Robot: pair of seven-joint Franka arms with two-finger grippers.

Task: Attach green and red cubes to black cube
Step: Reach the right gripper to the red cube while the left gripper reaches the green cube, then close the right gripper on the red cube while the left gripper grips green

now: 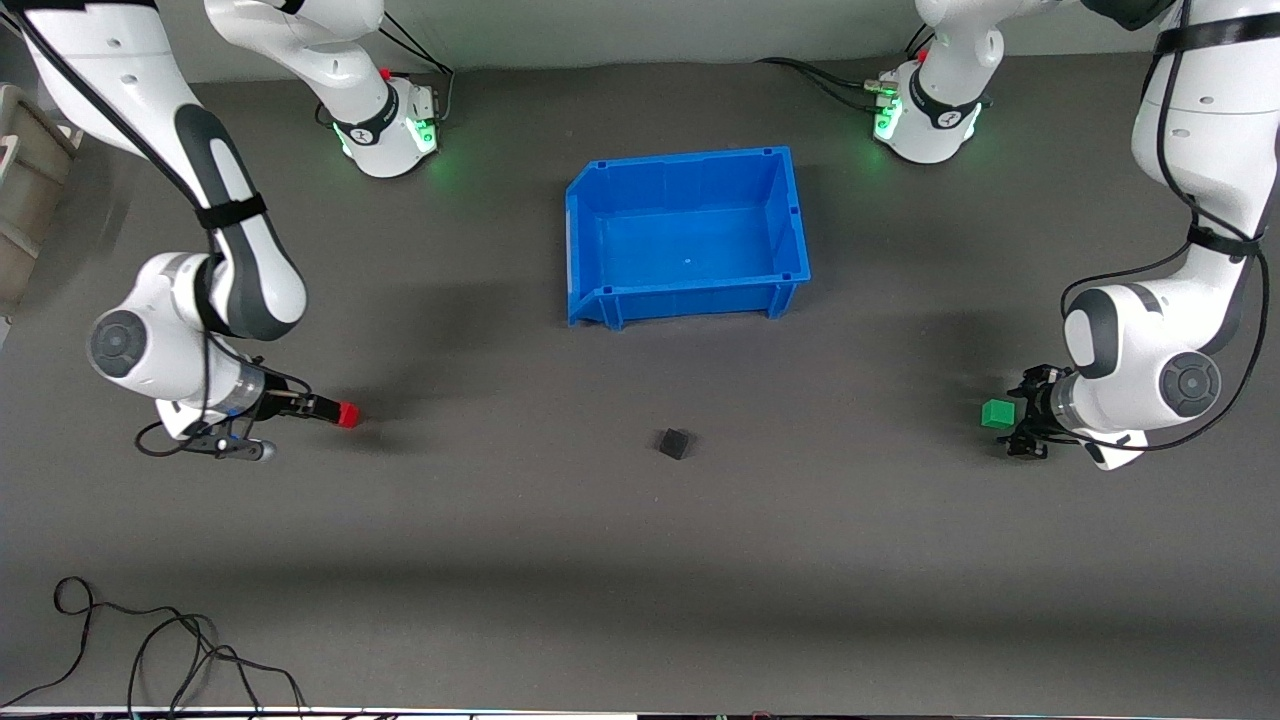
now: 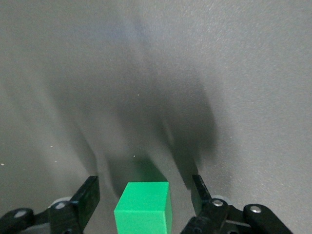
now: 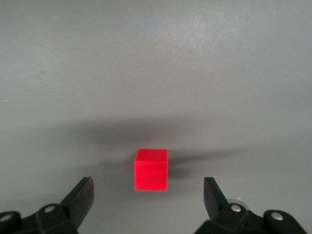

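Here, three small cubes are seen spread across the dark grey table (image 1: 640, 600). The black cube (image 1: 674, 443) lies alone just below the middle of the front view, slightly turned, with bare table on every side. Above it, in the upper centre of that frame, an open blue bin (image 1: 688, 235) is placed; nothing but a tiny pale speck is seen on its floor.

At the right edge of the front frame, the left gripper (image 1: 1012, 421) is held low beside the green cube (image 1: 997, 414). In the left wrist view, the green cube (image 2: 143, 212) is seen between the two black fingers (image 2: 86, 200), which are spread wide with a gap showing on each side of it, so no grip is made.

In the lower left of the front frame, the right gripper (image 1: 340, 412) points straight down, well above the table, and the red cube (image 1: 347, 415) is seen at its tip. In the right wrist view, the red cube (image 3: 151, 169) rests on the table just ahead of the parted fingers (image 3: 80, 197) and clear of both; it is not held.

Loose black cables (image 1: 150, 650) are coiled in the lower left corner of the front frame, well apart from the cubes. A beige container (image 1: 28, 180) is partly seen at the left edge.
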